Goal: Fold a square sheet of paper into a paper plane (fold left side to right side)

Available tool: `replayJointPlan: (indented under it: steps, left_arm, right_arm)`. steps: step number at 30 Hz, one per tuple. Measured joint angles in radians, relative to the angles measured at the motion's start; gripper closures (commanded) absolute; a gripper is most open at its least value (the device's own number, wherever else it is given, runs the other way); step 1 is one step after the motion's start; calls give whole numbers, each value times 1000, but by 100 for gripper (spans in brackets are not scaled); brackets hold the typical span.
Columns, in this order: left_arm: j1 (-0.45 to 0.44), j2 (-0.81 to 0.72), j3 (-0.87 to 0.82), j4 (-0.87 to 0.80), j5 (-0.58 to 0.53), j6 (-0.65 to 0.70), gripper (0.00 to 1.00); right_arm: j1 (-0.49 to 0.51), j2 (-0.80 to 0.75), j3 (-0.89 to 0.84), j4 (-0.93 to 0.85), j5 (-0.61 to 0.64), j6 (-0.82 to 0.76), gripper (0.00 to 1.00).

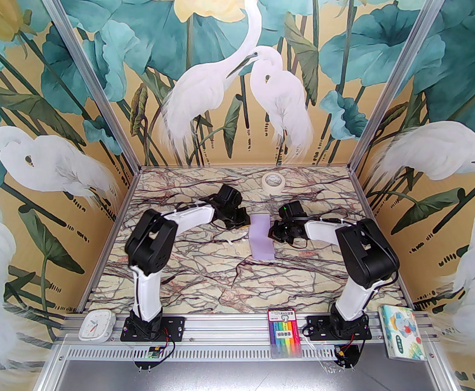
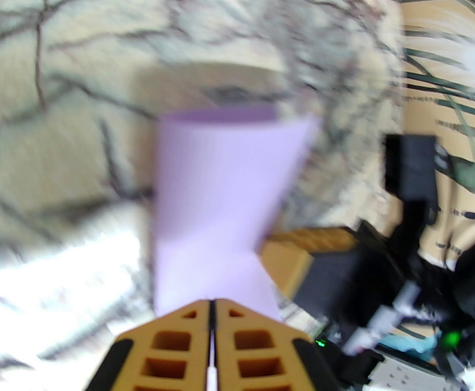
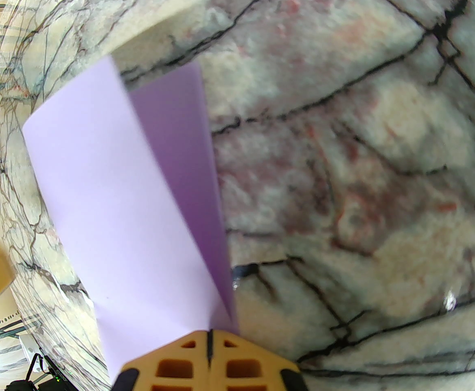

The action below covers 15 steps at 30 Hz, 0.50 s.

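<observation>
Wrist cameras show us what the top view hides: left gripper point(image 2: 212, 306) shut at the sheet's left edge and right gripper point(image 3: 209, 334) seemingly pinched tight on the square sheet of paper point(image 1: 261, 237), folded double at mid-frame.

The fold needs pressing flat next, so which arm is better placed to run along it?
Probably the left. The right gripper seems pinched shut on the square sheet of paper, holding both layers together; the left gripper is shut at the sheet's left edge, seemingly free to press.
</observation>
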Motion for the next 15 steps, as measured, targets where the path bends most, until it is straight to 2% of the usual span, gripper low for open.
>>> replayJointPlan:
  steps: [11, 15]
  left_arm:
    - [-119, -24, -161, 69, 63, -27, 90]
    - [-131, -24, -185, 77, 64, -27, 90]
  right_arm:
    - [0, 0, -4, 10, 0, 0, 100]
    - [0, -1, -11, 23, -1, 0, 100]
